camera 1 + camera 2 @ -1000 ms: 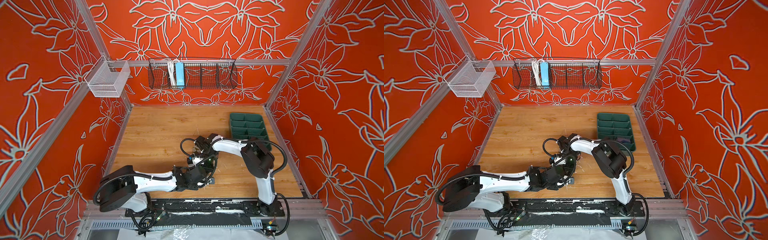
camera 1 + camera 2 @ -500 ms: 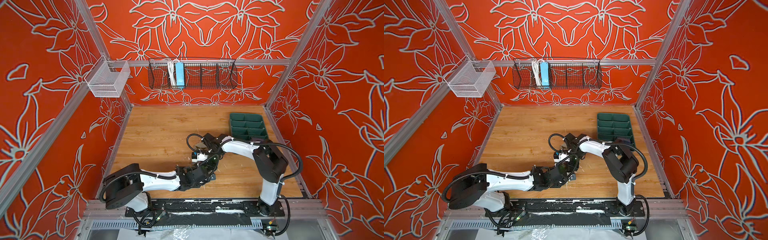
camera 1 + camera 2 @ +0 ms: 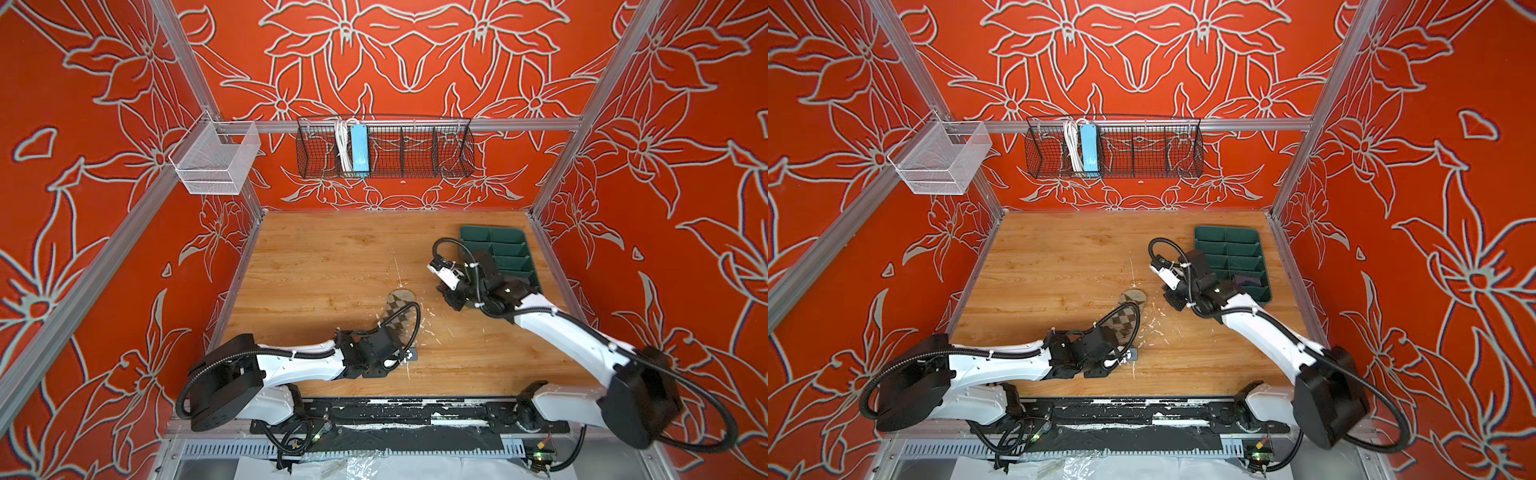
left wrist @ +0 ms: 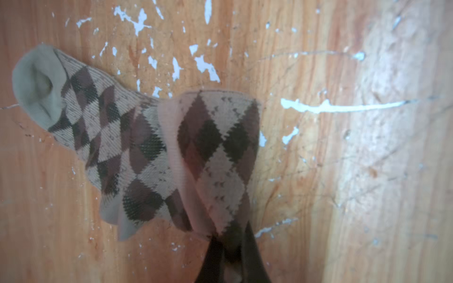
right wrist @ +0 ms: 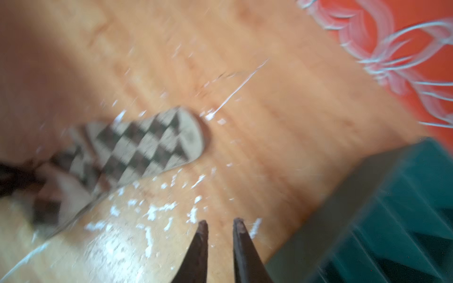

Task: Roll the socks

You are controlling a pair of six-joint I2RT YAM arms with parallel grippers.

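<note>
The left gripper [image 4: 226,242] clamps the argyle sock [image 4: 137,147] by its folded end, toe lying ahead of it. The right gripper [image 5: 220,223], slightly parted, holds nothing. With 1 pinch point, pulling may drag the sock and undo the fold.

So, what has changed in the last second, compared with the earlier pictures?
The right tool opened and pulled away from the argyle sock, toward the green tray. The left tool closed on the sock's folded end. The left arm hardly moved, and the tray stayed in place.
</note>
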